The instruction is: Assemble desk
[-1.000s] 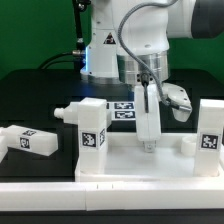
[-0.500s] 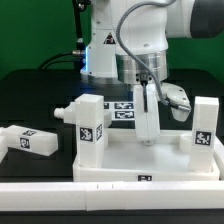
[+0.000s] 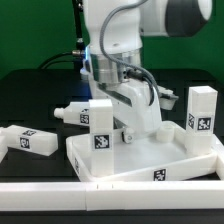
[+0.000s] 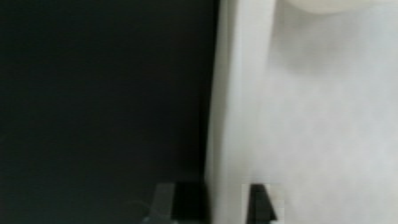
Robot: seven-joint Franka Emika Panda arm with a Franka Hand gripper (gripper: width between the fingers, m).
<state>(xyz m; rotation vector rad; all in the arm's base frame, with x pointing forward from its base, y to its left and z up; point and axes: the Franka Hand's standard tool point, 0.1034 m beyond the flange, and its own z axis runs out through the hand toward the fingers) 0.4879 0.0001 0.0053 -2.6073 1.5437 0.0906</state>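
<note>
On the black table, at the exterior view's left, a loose leg is lying flat on its side, showing a black-and-white square tag. Just to its right and further back, a second loose leg is also lying down, apart from the first.

Moving toward the middle, the white desk top is sitting on the table with its rimmed side facing up and is turned at an angle to the camera. A tagged upright leg is standing in its corner on the exterior view's left.

Right beside that leg, the robot arm is reaching down, and the gripper is meeting the desk top's rim. In the wrist view the gripper is straddling that pale rim, one dark finger on each side, apparently pinching it, with the desk top on one side and the table on the other.

At the exterior view's right, another upright leg is standing in the desk top's far corner, its tag facing the camera.
</note>
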